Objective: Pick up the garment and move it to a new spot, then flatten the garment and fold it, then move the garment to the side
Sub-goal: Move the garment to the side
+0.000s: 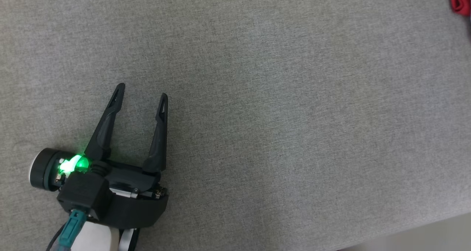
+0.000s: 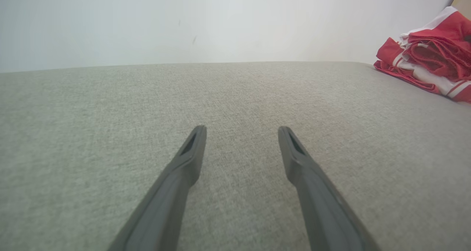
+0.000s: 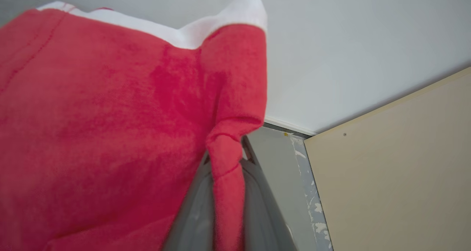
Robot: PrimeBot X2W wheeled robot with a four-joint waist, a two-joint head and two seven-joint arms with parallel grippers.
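The garment is red fleece with white trim. In the right wrist view the garment (image 3: 110,115) hangs close before the lens, and a fold of it is pinched between the two fingers of my right gripper (image 3: 225,162), which is shut on it. In the left wrist view the garment (image 2: 428,56) lies bunched at the far right of the grey cloth surface (image 2: 235,107). A red edge of the garment (image 1: 459,0) shows at the head view's top right corner. My left gripper (image 1: 141,91) rests low on the left, open with nothing between its fingers.
The grey cloth surface (image 1: 276,115) spreads wide across the head view, and its front edge (image 1: 423,229) runs along the lower right. A pale wall (image 2: 220,23) stands behind the surface. A beige panel (image 3: 397,177) and white wall lie behind the right gripper.
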